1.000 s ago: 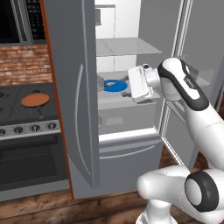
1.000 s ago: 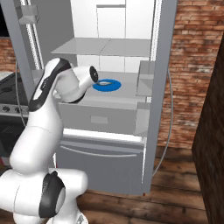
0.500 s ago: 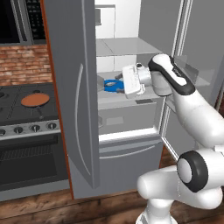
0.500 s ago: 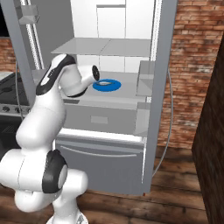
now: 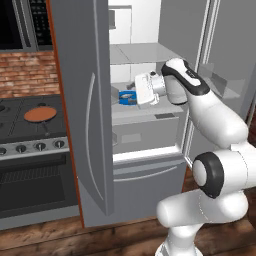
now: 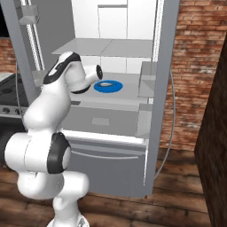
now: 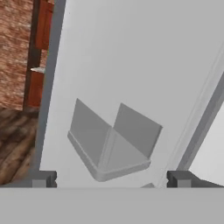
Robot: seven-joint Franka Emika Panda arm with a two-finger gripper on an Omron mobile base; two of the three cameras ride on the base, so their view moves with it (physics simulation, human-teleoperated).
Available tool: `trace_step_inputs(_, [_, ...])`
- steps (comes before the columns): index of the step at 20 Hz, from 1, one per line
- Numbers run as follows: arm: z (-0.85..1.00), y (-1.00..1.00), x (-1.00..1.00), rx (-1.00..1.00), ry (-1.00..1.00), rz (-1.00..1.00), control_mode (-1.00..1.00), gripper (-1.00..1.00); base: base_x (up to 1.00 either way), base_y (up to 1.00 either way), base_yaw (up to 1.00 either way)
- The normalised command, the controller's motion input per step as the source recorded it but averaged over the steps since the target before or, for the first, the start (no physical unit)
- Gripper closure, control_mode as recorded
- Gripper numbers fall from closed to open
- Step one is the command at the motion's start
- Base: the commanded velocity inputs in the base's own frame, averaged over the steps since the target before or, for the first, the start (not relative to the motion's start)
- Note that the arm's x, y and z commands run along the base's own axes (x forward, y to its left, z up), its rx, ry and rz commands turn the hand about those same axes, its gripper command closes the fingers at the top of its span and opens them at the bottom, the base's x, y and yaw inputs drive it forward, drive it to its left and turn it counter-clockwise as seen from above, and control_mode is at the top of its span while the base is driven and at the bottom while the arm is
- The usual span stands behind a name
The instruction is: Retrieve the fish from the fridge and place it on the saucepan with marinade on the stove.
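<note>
The fridge [image 5: 85, 150] stands with both doors open. On its middle shelf a small grey-silver fish [image 6: 106, 84] lies on a blue plate [image 6: 108, 87]. My gripper [image 5: 137, 93] hovers just right of that blue plate [image 5: 127, 98], above the shelf. It also appears beside the plate's left edge [image 6: 98, 72]. In the hand view the gripper [image 7: 111, 179] is open, its fingertips [image 7: 43, 178] wide apart with nothing between them. The saucepan [image 5: 47, 129] with reddish-brown marinade [image 5: 39, 114] sits on the stove [image 5: 15, 131] at the left.
The fridge's open left door stands between the stove and the shelves. A grey door bin [image 7: 111, 144] on a white inner door face lies ahead of the hand. Below the shelf is the bottom drawer [image 5: 145, 175]. A dark cabinet [image 6: 217, 133] stands at the far right.
The arm has reached further into the fridge, and the hand has moved closer to the blue plate. The jaws stayed open. The fish and plate have not moved.
</note>
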Motion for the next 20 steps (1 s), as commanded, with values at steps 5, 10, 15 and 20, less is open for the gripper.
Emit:
trace_step_inputs(5, [-0.09,0.32,0.24,0.0,0.0,0.02,-1.0,-1.0,0.0,0.0,0.0])
trace_step_inputs(10, [-0.16,0.42,0.24,0.0,0.0,0.01,-1.0,-1.0,0.0,0.0,0.0])
trace_step_inputs(15, [-0.2,0.32,0.18,0.0,0.0,0.03,-1.0,-1.0,0.0,0.0,0.0])
trace_step_inputs(20, [-0.17,0.27,0.17,0.01,0.0,0.03,-1.0,-1.0,0.0,0.0,0.0])
